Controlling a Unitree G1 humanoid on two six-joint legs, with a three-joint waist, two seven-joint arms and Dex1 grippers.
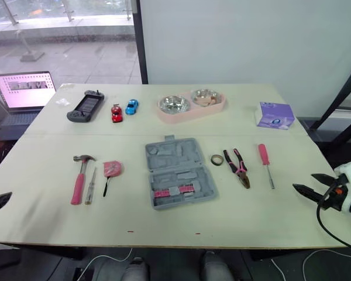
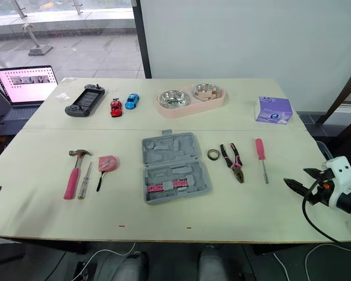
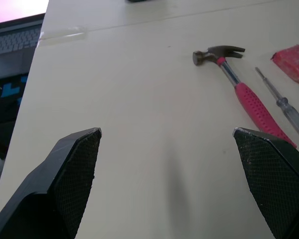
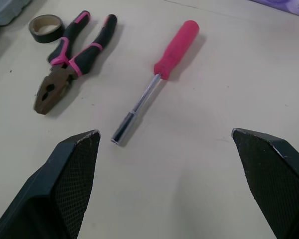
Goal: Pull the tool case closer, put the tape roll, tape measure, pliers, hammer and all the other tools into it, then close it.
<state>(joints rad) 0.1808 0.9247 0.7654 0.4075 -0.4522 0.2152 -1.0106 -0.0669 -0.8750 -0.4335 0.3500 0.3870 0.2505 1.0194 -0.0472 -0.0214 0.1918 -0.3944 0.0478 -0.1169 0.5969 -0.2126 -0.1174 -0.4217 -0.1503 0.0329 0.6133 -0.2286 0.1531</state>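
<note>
So nothing is gripped yet: left gripper (image 3: 167, 133) and right gripper (image 4: 164, 133) are both held spread wide, moving in over the table (image 1: 47, 205) from its sides. The tool case (image 1: 178, 172) is laid open mid-table, probably meant to be dragged closer first.

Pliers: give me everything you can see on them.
The pliers lie flat on the table. Black handles with pink bands, slightly apart; brownish metal head pointing toward the robot. They sit between the tape roll and the pink-handled screwdriver, right of the tool case; contact with the roll is unclear.
</note>
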